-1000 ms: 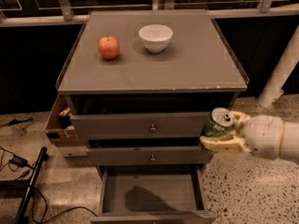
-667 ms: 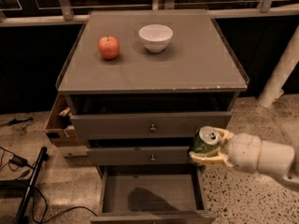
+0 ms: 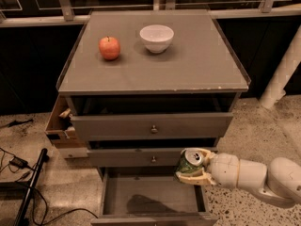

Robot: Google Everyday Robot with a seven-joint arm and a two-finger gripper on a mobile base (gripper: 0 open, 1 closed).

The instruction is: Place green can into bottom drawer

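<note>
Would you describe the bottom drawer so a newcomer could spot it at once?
Find the grey cabinet carrying an apple and a white bowl. The bottom drawer is the lowest of its three, pulled out with its floor showing. Unlike the two knobbed drawers above, it has the gripper holding the green can over its right side.
</note>
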